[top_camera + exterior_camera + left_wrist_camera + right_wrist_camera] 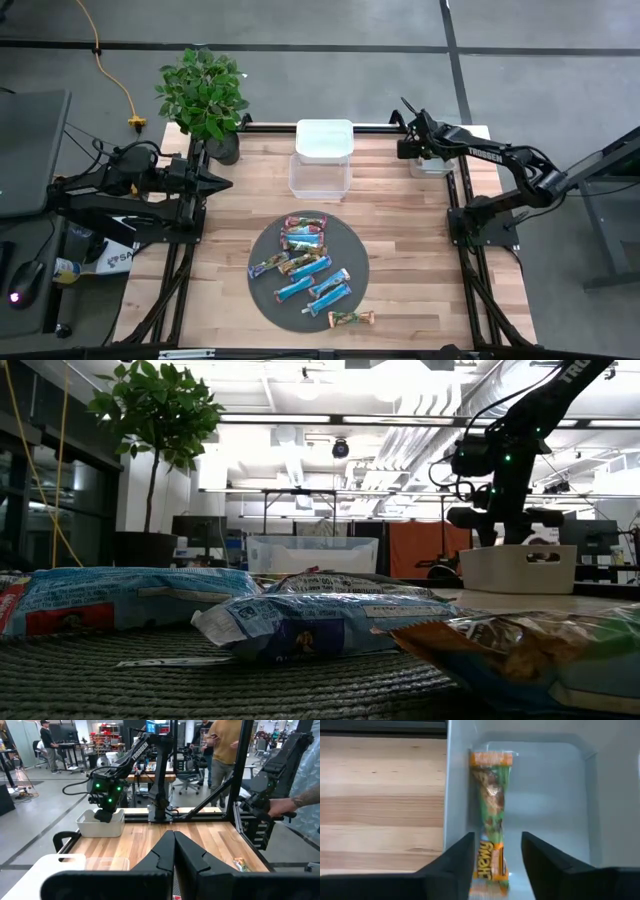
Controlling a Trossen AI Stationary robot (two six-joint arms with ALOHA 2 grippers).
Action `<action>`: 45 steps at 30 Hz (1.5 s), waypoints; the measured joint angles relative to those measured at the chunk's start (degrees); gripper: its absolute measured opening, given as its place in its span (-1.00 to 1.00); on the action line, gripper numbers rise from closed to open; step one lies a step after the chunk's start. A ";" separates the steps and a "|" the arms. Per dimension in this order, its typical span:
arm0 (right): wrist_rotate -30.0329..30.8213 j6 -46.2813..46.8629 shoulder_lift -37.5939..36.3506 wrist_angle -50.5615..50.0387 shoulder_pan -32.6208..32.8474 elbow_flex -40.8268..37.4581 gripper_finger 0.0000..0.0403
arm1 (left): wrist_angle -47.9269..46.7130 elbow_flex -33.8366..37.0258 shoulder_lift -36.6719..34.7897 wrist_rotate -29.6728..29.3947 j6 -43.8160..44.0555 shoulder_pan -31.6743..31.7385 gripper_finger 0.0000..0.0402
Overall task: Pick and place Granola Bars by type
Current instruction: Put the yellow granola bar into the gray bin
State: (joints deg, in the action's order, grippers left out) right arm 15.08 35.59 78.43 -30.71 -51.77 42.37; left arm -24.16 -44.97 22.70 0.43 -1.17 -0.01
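Pale planked tabletop (400, 220) carries a smooth white bin (600, 795); right pincer (497, 857), parted, straddles a glossy tan-and-green bar (491, 805).

on my pale wooden table (400, 250) a round dark grey woven mat (262, 292) lies near six o'clock. at twelve o'clock a clear plastic tub (319, 178) touches a white lid. a leafy green potted plant (204, 95) stands at ten o'clock.

"TROSSEN" runs along the right arm (500, 153) — "CHEWY" on the tan-and-green bar (491, 825).
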 joint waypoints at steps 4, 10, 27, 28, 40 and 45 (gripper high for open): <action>-0.22 -0.58 -0.34 -0.05 0.00 0.00 -0.02 | 0.00 0.00 0.00 0.01 -0.01 -0.02 -1.00; 0.69 -2.96 -5.52 0.29 0.02 0.00 0.15 | 0.00 0.00 0.00 0.01 0.00 -0.02 -1.00; -32.00 -9.12 -28.25 16.18 10.10 0.00 0.11 | 0.00 0.00 0.00 0.01 0.00 -0.01 -1.00; -31.86 -8.65 -29.17 17.04 12.37 0.00 0.11 | 0.00 0.01 0.00 0.01 -0.01 -0.01 -1.00; -16.54 -3.30 -31.84 22.08 42.03 0.00 0.10 | 0.00 0.00 0.00 0.02 0.00 0.00 -1.00; -8.16 -1.41 -29.94 24.50 52.92 0.00 0.07 | 0.00 0.00 0.00 0.00 -0.02 -0.02 -1.00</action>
State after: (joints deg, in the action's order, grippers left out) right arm 6.92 34.18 48.49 -6.21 1.15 42.37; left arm -24.16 -44.97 22.70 0.43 -1.19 -0.03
